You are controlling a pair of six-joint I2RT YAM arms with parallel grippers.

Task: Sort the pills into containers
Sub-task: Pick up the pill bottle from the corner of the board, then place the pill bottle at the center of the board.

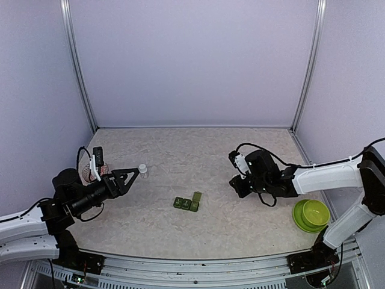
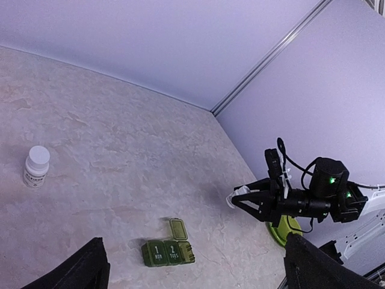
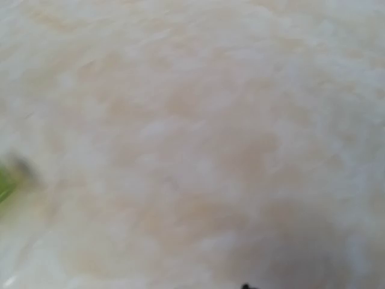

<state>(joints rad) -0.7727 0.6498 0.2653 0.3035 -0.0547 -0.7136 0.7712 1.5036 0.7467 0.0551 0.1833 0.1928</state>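
Seemingly mid-sort: the right gripper has jaws pinched shut, contents unclear; the left gripper has jaws wide beside the pill bottle. The pill organiser lies between both jaws; the next move likely calls for aligning over its open compartment.

Central obstacle: pill organizer; bottle just beside left pincer; bowl far right.

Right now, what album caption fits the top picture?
Left arm and right arm face a green pill box, a white bottle beside the open left pincer, a green bowl far right.
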